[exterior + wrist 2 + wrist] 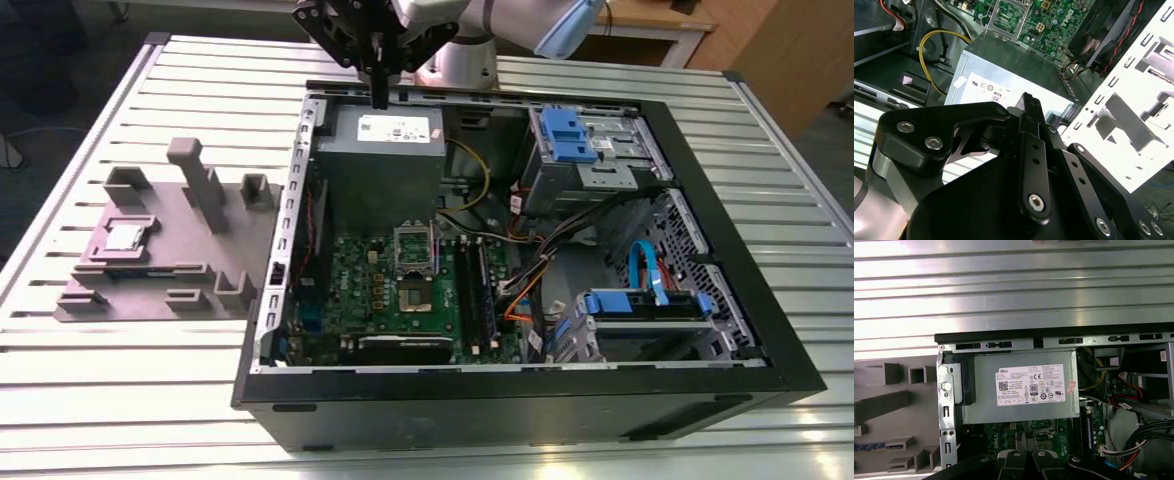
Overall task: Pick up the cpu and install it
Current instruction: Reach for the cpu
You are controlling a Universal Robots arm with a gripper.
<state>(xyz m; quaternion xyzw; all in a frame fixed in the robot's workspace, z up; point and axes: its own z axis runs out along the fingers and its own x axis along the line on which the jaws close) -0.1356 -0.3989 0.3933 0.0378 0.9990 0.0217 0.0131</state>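
Nearest us, the open computer case [534, 410] lies on the slatted tabletop [134, 400]. Further back, at the exterior view's left of the case, the cpu [127, 237] rests in a grey holder [187, 258]. Farthest, the fingers [380, 97] hang pressed together, gripping nothing, above the power supply [374, 175], well apart from the cpu.

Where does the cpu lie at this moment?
In the exterior view, the cpu lies flat on the grey holder block at that view's left, outside the open computer case and beside its side wall.
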